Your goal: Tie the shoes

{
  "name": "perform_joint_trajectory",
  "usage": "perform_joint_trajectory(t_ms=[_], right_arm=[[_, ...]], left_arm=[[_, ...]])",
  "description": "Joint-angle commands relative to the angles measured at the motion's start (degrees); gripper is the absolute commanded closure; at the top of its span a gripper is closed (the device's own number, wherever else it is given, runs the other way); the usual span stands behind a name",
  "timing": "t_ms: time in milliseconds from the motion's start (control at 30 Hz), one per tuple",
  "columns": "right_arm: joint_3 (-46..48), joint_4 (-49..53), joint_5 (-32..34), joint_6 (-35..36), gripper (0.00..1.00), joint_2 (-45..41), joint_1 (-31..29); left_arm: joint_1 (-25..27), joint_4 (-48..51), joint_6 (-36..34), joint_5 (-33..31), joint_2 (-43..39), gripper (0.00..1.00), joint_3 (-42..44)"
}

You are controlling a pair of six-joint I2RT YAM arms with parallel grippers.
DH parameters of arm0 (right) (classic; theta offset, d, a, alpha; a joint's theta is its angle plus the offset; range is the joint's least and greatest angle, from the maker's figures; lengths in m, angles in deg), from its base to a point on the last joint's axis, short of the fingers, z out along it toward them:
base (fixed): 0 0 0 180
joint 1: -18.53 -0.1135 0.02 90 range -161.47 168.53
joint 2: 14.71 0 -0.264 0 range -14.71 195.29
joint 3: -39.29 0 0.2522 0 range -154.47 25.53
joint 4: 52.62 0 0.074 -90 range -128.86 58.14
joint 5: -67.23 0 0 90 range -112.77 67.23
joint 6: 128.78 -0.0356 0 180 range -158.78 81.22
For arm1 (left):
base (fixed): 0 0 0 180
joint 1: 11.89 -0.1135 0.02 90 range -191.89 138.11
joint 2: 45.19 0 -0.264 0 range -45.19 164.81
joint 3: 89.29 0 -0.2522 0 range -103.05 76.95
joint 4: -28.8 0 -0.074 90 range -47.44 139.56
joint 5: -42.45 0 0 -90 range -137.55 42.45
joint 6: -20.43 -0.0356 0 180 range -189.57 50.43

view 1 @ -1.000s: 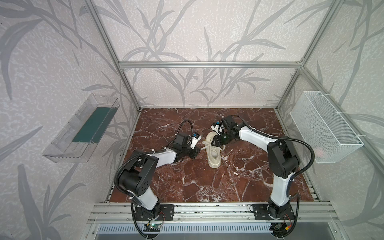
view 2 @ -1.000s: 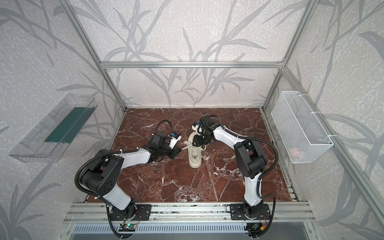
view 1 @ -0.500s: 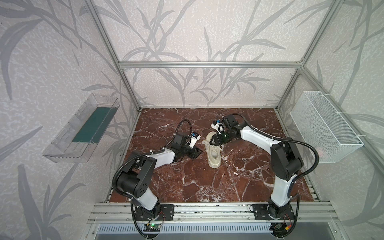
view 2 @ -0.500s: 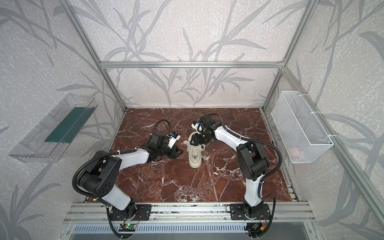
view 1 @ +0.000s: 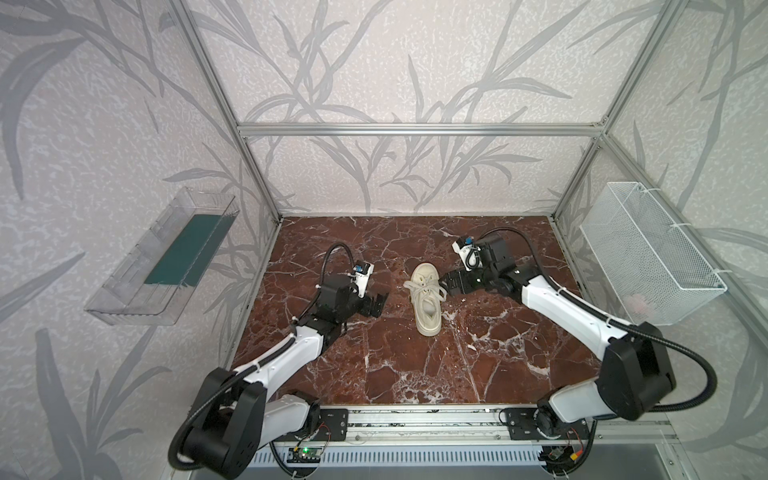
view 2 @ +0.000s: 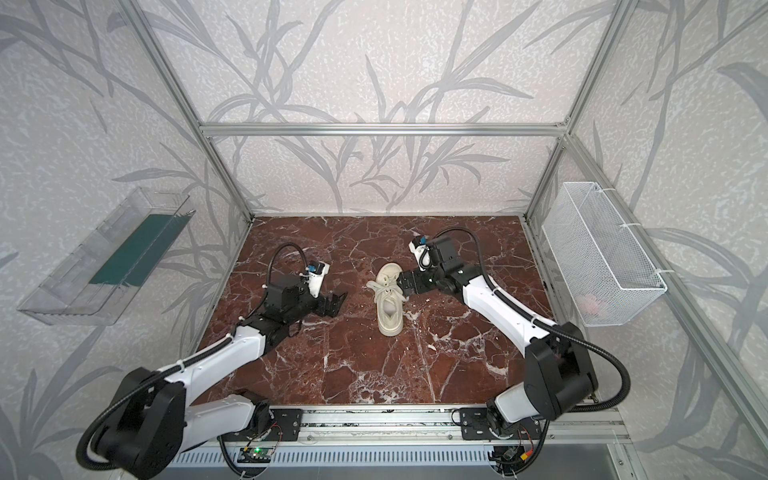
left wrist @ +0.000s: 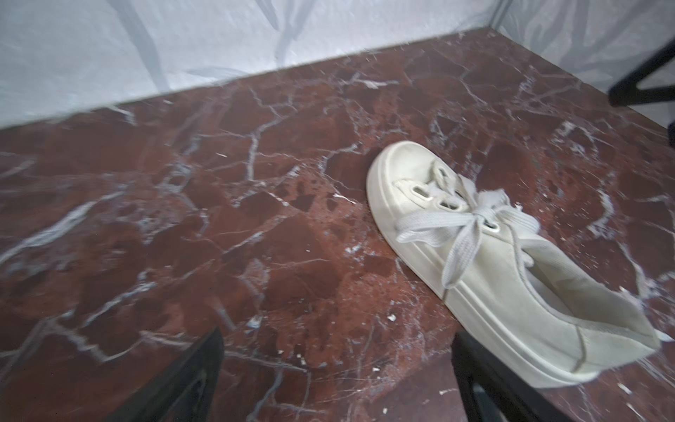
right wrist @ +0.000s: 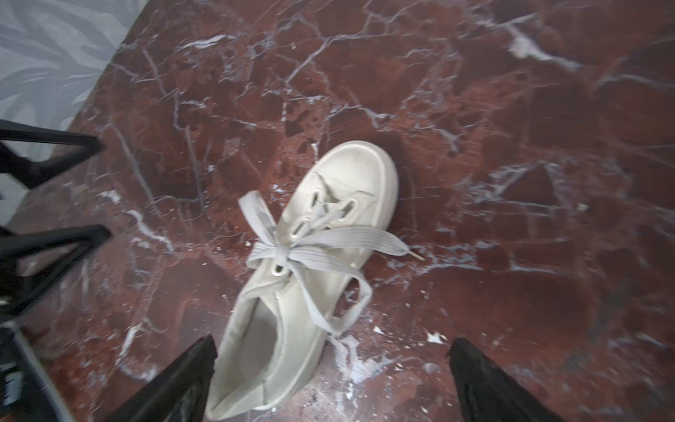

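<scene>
Cream canvas low-top sneaker [view 1: 427,303] with a thick pale sole: one only, lying upright on its sole near the middle of the red-brown veined marble counter [view 1: 415,374]. In both top views its long axis runs front to back, toe toward the back wall, heel toward the arm bases [view 2: 388,305]. Its flat cream laces [right wrist: 285,252] are drawn into a single bow over the eyelets, and one loose end reaches the counter beside the shoe.

Two black grippers flank it. The left gripper [view 1: 379,304] stands apart from the shoe's left side, jaws spread wide and holding nothing. The right gripper [view 1: 444,286] sits just beside the laced part on the right, also spread and empty.

One clear plastic wall bin [view 1: 162,266] hangs on the left, one white wire basket [view 1: 648,257] on the right.
</scene>
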Motion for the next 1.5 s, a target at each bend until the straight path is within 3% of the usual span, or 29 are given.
perform_joint_trajectory(t_ms=[0, 200, 400, 567, 900, 1133, 1233, 1400, 1467], right_arm=[[7.1, -8.8, 10.4, 1.6, 0.01, -5.7, 1.6], [21.4, -22.2, 19.5, 3.8, 0.01, -15.7, 6.0], [30.8, -31.2, 27.6, 8.6, 0.01, -23.6, 7.3], [36.8, -38.0, 28.0, 9.0, 0.01, -25.6, 10.5], [40.7, -52.6, 25.8, 8.6, 0.01, -16.0, 16.5], [38.4, -63.8, 26.2, 12.5, 0.01, -2.9, 16.7], [37.1, -65.4, 25.4, 12.6, 0.01, 1.5, 17.1], [37.8, -77.2, 25.4, 13.7, 0.01, 10.4, 17.1], [36.0, -68.6, 24.8, 12.3, 0.01, 7.4, 17.3]], left_arm=[[-0.4, -3.9, -1.7, -11.6, -5.3, 0.01, 2.4], [-1.7, -5.8, -4.9, -25.0, -11.1, 0.01, 6.5], [-5.0, -13.2, -4.2, -27.8, -11.3, 0.01, 11.1], [-8.4, -20.9, -0.9, -31.6, -9.0, 0.01, 14.1], [-11.9, -40.8, -1.7, -32.3, 9.3, 0.01, 15.3], [-12.3, -65.6, -4.5, -29.6, 28.5, 0.01, 17.5], [-12.9, -64.7, -4.4, -29.7, 29.2, 0.01, 16.2], [-13.4, -57.3, -2.9, -31.8, 27.6, 0.01, 13.2], [-14.1, -52.4, -1.7, -32.4, 26.8, 0.01, 11.1]])
